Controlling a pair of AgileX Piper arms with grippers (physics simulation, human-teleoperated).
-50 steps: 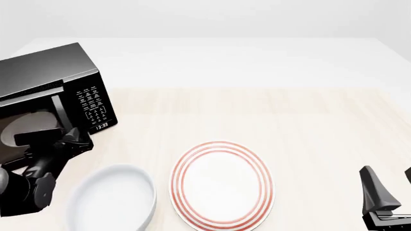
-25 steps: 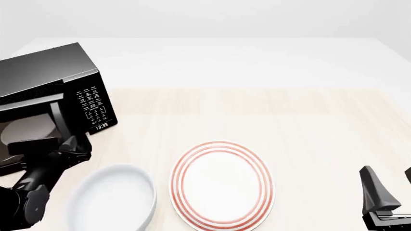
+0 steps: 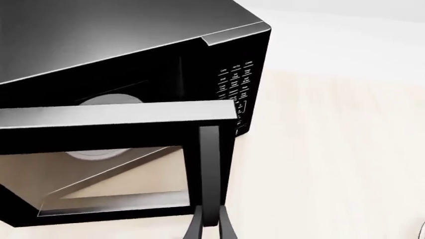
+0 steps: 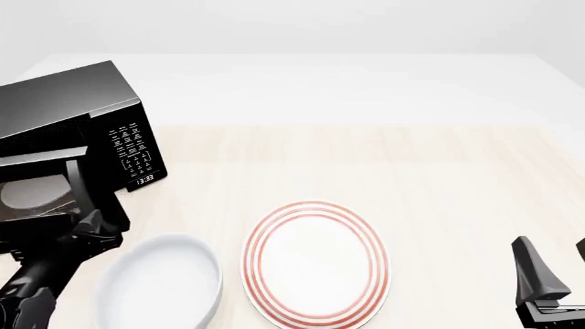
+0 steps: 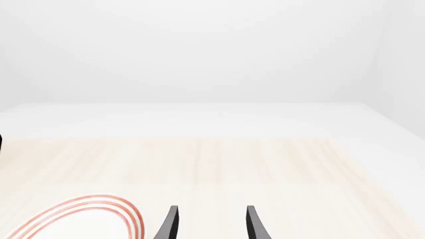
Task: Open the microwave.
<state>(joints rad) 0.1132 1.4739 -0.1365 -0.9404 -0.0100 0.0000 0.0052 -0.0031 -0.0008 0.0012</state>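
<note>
Swung wider, the microwave (image 4: 82, 133) door shows its turntable (image 3: 93, 154); left pincer (image 3: 209, 226) clamps the handle (image 3: 208, 169), right pincer (image 5: 209, 224) gapes empty.

Left hand (image 4: 94, 226) clamped (right hand (image 5: 209, 222) agape)

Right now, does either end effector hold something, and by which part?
The left end effector is shut on the microwave, gripping the lower end of its vertical door handle. The right end effector is open and holds nothing.
</note>
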